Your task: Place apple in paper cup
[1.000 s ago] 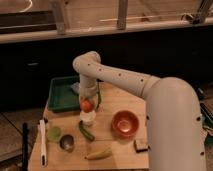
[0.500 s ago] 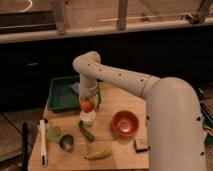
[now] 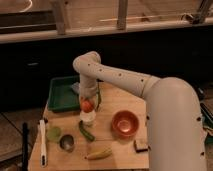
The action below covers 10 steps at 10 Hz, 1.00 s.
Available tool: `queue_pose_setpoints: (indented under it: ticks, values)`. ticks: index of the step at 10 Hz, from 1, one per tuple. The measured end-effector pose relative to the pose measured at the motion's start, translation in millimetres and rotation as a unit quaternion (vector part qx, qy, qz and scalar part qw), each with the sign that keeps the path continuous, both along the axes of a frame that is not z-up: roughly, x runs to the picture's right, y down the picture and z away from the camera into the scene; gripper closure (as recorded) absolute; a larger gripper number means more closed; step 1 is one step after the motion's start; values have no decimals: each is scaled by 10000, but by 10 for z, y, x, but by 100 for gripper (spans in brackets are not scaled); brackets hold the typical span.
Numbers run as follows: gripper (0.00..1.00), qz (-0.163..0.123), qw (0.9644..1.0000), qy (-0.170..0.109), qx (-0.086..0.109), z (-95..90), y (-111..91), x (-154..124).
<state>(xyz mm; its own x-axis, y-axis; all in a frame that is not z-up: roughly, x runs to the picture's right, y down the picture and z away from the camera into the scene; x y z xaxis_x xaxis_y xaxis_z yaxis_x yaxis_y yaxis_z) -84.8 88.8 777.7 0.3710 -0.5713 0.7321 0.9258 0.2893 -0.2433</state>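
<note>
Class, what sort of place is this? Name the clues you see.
Probably an indoor robot test area: a wooden table with an orange bowl and green tray, the hand at the apple above the paper cup.

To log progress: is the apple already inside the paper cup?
Not inside: the apple shows whole just above the paper cup, under the gripper; touching the rim, cannot tell.

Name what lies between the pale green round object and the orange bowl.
A long dark green vegetable lies between the pale green object and the orange bowl, in the camera view. The hand is above the paper cup, at the apple.
</note>
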Motion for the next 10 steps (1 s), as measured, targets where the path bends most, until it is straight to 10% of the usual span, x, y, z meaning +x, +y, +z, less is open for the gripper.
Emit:
queue_pose_setpoints:
  ticks: [10]
  values:
    - [56,41,10000,47,13,1,-2,-3]
